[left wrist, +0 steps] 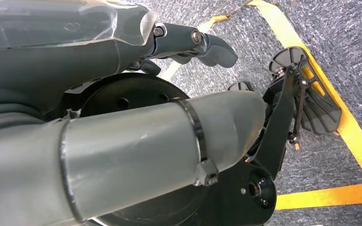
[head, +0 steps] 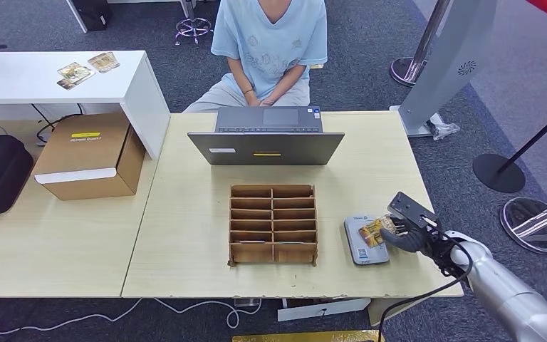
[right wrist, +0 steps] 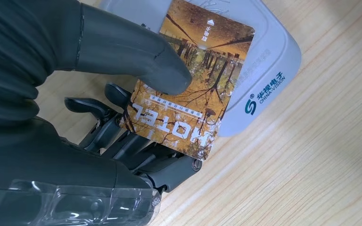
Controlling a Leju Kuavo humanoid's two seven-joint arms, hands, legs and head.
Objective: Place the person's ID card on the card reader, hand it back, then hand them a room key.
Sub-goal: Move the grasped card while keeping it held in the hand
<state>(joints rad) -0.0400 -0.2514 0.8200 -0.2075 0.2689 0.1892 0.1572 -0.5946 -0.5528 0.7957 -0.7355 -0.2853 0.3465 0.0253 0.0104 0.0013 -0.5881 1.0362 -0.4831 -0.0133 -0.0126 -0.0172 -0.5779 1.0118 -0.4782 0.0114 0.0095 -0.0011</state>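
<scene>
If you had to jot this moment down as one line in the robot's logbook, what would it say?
right hand: holds card over card reader | left hand: hangs, holds nothing | person: seated behind laptop

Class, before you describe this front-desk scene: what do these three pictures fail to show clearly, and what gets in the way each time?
1. Card reader, right wrist view: the card covers its middle; the edge cuts off part.
2. Right hand, right wrist view: fingers partly hidden under the card.
3. Laptop, head view: screen faces away.
4. Person, head view: cropped by the top edge.
</scene>
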